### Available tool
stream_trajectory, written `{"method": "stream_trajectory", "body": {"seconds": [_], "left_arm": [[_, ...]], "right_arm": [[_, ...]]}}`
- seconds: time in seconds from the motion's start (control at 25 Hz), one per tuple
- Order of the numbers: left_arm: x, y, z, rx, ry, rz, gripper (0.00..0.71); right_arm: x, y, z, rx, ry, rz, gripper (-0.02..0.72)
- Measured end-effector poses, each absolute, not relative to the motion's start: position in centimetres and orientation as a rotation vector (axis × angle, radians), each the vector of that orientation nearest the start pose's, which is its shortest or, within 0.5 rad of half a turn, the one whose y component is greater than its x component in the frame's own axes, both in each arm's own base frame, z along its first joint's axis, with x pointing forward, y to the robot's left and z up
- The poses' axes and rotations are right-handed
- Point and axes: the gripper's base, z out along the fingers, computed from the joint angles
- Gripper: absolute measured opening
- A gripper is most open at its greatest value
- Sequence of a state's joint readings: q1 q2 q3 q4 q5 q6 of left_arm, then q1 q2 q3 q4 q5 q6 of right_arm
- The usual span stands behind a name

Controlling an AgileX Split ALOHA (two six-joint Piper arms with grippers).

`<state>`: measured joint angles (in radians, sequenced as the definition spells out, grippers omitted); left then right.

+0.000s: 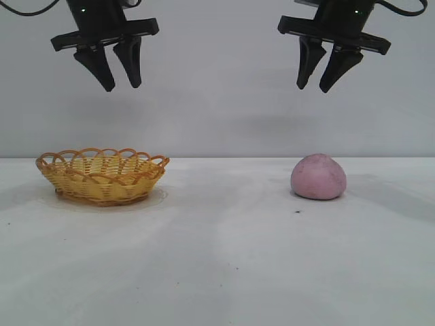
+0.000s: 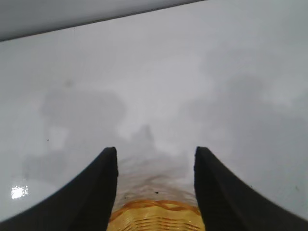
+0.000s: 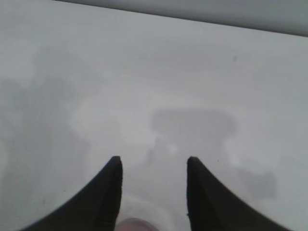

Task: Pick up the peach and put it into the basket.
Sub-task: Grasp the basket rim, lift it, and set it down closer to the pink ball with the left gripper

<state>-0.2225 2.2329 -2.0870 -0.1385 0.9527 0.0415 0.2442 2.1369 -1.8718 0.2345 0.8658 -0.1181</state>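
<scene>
Two arms hanging high over a white bench (image 1: 224, 258), well clear of everything below. Largest on that bench: woven yellow basket (image 1: 102, 176) with orange looped rim, sitting under the left gripper (image 1: 117, 73), rim edge just visible between its parted tips in the left wrist view. Left jaws apart, holding nothing. Right gripper (image 1: 319, 77) likewise raised, jaws spread, gripping nothing, roughly above the peach (image 1: 318, 176). Pink-mauve, domed, resting on the bench well apart from the basket, toward the right arm's side.
</scene>
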Motion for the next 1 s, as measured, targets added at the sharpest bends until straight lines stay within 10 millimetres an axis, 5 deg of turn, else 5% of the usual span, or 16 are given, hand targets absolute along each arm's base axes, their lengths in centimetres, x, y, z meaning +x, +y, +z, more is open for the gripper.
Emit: {"method": "stream_trajectory", "body": {"seconds": [0.56,1.0], "left_arm": [[48.3,-11.7,24.9,0.379,2.641,-0.175,0.354],[47.0,-7.2,20.5,0.478,2.878,-0.04,0.354]], "right_arm": [[46.2,13.2,24.1,-0.339,2.592,0.331,0.255],[46.2,13.2,24.0,-0.341,2.597,0.329,0.255]]}}
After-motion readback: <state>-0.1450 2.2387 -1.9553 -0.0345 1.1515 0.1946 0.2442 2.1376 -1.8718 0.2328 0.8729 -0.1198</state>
